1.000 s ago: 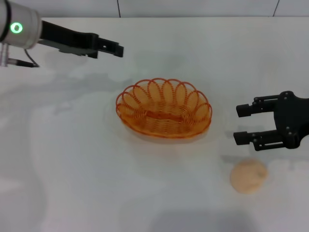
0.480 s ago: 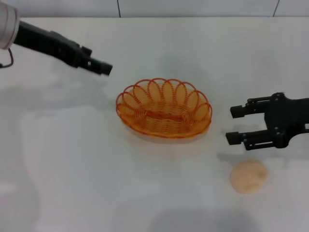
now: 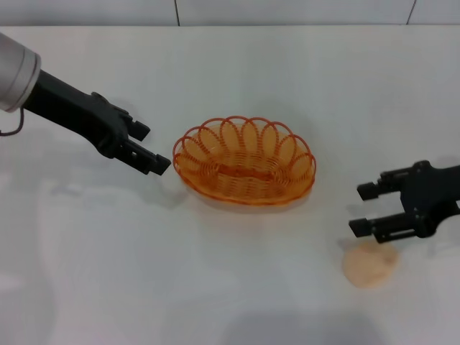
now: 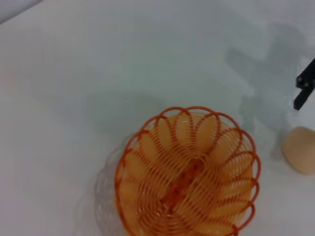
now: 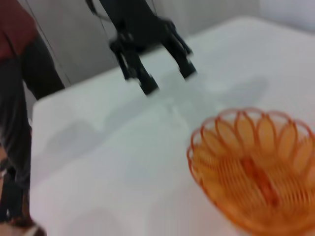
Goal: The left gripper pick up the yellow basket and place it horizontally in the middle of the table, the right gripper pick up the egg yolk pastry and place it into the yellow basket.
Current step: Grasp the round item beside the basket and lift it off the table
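The oval orange-yellow wire basket (image 3: 244, 161) with its looped rim sat upright near the middle of the plain white table (image 3: 237, 280), its long side running across the robot's front. The left gripper (image 3: 147, 149), a black two-fingered claw on a black arm with a silver-white cuff, hung just beside the basket's left end, fingers spread apart and holding nothing, its tips close to the rim but not touching it. From the left wrist camera the basket (image 4: 187, 172) lay right below, with the pastry (image 4: 300, 150) off to one side.

On the robot's right, the all-black right gripper (image 3: 364, 209) hovered with its two fingers wide apart, empty, directly above the far edge of the small round pale beige egg yolk pastry (image 3: 369, 264). The pastry rested on the table, well apart from the basket, toward the robot's right and nearer side. The right wrist camera showed the basket (image 5: 253, 169) and, beyond it, the left claw (image 5: 165, 76) with parted fingers.
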Robot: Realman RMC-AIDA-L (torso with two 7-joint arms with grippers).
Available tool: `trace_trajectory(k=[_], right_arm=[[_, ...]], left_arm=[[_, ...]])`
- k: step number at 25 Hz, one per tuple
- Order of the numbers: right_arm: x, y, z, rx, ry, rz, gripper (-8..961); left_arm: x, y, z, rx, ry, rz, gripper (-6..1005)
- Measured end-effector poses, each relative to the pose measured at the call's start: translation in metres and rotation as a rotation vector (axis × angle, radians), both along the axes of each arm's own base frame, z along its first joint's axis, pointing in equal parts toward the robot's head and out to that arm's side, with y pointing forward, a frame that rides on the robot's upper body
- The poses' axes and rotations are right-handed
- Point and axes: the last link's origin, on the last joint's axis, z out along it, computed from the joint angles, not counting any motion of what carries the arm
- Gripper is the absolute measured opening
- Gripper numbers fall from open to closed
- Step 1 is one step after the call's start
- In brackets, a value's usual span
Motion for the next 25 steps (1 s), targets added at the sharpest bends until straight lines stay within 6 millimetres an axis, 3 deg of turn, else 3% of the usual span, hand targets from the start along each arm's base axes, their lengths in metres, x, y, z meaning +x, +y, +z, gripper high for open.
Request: trace_trajectory(k=[14, 25], right_arm=[[0.017, -0.015, 0.0, -0.08, -0.123, -0.061, 644], [0.022, -0.01, -0.01, -0.064, -0.135, -0.062, 641]], left_arm=[[0.008, -0.001, -0.01, 0.002, -0.037, -0.02, 874], [0.006, 0.001, -0.027, 0.016, -0.049, -0.061, 874]])
